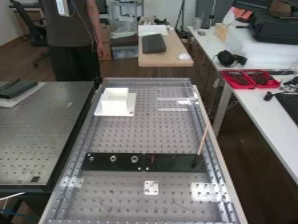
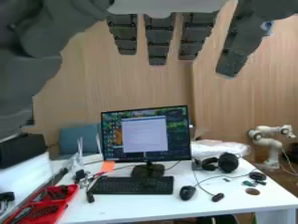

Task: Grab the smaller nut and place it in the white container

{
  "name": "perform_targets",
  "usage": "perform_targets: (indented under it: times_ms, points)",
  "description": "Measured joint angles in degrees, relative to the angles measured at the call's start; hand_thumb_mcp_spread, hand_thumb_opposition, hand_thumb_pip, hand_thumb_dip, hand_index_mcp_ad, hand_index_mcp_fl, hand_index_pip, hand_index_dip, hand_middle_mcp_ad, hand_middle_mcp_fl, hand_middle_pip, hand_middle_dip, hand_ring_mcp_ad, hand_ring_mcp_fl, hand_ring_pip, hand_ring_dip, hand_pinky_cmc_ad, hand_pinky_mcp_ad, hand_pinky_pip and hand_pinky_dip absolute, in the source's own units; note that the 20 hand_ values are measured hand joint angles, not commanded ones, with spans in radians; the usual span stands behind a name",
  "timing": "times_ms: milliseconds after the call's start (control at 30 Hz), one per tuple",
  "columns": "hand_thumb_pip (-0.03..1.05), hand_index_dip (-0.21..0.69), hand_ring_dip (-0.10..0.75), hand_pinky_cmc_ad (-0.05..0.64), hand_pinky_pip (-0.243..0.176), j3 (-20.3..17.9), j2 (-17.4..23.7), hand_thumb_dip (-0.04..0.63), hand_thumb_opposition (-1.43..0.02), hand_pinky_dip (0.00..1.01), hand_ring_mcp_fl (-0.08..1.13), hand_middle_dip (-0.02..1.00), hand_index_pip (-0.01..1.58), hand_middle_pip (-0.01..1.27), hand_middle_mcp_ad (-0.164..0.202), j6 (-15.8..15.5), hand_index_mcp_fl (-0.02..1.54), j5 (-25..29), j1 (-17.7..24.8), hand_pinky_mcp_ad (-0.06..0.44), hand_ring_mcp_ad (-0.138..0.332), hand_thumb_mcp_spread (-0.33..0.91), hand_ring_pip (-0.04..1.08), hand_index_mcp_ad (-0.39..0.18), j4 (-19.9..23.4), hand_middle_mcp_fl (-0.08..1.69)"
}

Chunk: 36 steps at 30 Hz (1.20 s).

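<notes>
In the high view, the smaller nut, a small round metal part (image 1: 91,158), stands on the flat black bar (image 1: 174,162), between seven and eight o'clock. The white, boxy container (image 1: 116,104) sits near twelve o'clock from it, on the silver perforated metal desk (image 1: 123,137). I judge the approach to be in hand – next I should bring the hand over the bar and pinch carefully, sparing the larger silvery nut (image 1: 113,158) beside my target. A white side table (image 1: 256,107) stands toward three o'clock over brown flooring (image 1: 123,70).

In the wrist view, the dark grey robot hand (image 2: 158,42) has fingers straight and spread, pinching nothing – behind them, a black-framed monitor (image 2: 145,137) and pale wood panelling (image 2: 80,90).
</notes>
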Motion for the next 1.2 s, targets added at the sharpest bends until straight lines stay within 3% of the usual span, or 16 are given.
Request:
perform_targets:
  times_ms: [100,333,733,1200]
  points:
    - [0.37,0.091,0.101,0.361,-0.063,-0.25,0.03,0.066,-0.66,0.35,0.0,0.24,0.07,0.12,0.052,0.09,0.02,-0.02,-0.01,0.309,0.124,0.26,0.08,-0.072,0.05,0.0]
    - [0.37,0.098,0.113,0.417,-0.073,-0.66,0.21,0.066,-0.69,0.38,0.0,0.25,0.08,0.12,0.052,0.17,0.02,-0.1,-0.17,0.328,0.138,0.27,0.08,-0.072,0.37,0.01]
    - [0.39,0.098,0.122,0.429,-0.084,-1.96,0.28,0.066,-0.72,0.38,0.0,0.25,0.08,0.14,0.054,-0.46,0.02,-0.21,-0.26,0.33,0.152,0.27,0.09,-0.072,1.15,0.01]
    - [0.44,0.098,0.122,0.429,-0.089,-7.24,-0.29,0.066,-0.72,0.38,0.0,0.25,0.08,0.14,0.054,-0.96,0.02,-0.86,-0.71,0.33,0.152,0.27,0.09,-0.072,3.88,0.01]
